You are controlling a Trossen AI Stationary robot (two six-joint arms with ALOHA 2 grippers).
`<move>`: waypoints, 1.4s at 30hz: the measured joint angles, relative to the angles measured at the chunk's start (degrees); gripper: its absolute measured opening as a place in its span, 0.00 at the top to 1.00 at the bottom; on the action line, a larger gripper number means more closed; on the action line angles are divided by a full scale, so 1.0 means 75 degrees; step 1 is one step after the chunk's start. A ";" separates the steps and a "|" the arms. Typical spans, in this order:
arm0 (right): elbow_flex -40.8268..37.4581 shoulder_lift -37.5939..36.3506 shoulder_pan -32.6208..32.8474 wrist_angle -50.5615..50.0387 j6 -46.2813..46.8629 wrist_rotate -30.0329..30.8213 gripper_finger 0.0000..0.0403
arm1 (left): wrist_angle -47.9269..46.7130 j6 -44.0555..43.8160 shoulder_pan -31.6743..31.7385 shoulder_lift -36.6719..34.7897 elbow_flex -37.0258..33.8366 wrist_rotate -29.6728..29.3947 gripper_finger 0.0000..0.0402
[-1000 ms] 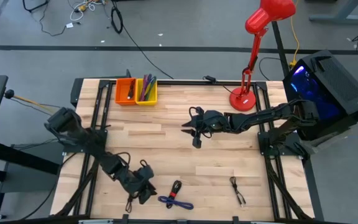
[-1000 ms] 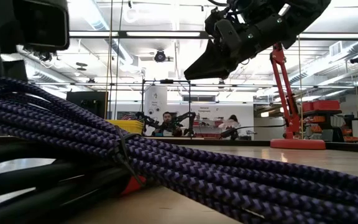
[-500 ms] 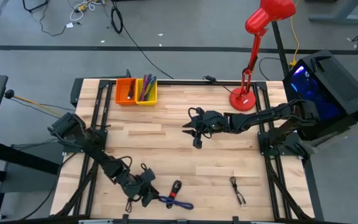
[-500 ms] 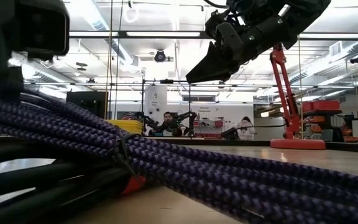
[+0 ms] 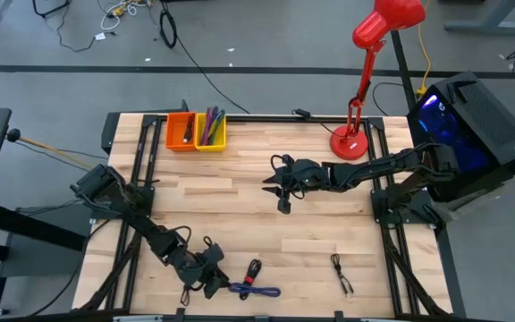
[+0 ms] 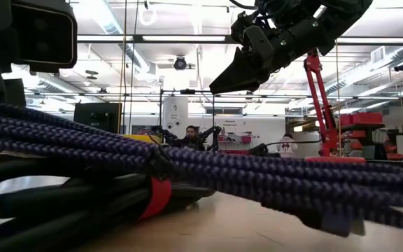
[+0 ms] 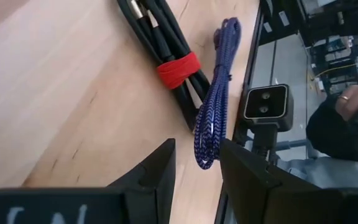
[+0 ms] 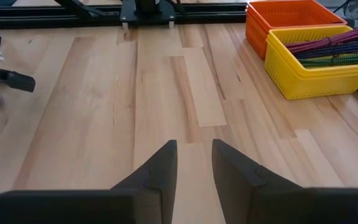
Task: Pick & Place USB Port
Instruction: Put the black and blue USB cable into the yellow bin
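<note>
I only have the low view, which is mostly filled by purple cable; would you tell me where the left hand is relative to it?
Observer: The left hand is at the table's front edge, just beside the left end of the purple cable.
Operator: Thank you. Are its fingers closed on the cable?
Observer: No. In the left wrist view the fingers are apart, with the cable's looped end lying in the gap.
Operator: And where is the right hand?
Observer: The right hand is over mid-table, open, with nothing between its fingers.
</note>
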 joint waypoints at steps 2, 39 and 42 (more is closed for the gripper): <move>0.0000 0.0000 0.0000 -0.0001 0.0000 0.0000 0.75 | 0.0025 0.0002 0.0000 0.0000 0.0000 0.0000 0.68; 0.0000 0.0000 -0.0001 0.0003 -0.0013 0.0000 0.75 | 0.0387 -0.0046 0.0017 -0.0012 0.0000 0.0029 0.68; 0.0000 0.0000 0.0000 0.0000 -0.0021 0.0000 0.75 | 0.0381 -0.0058 0.0015 -0.0012 0.0000 -0.0059 0.68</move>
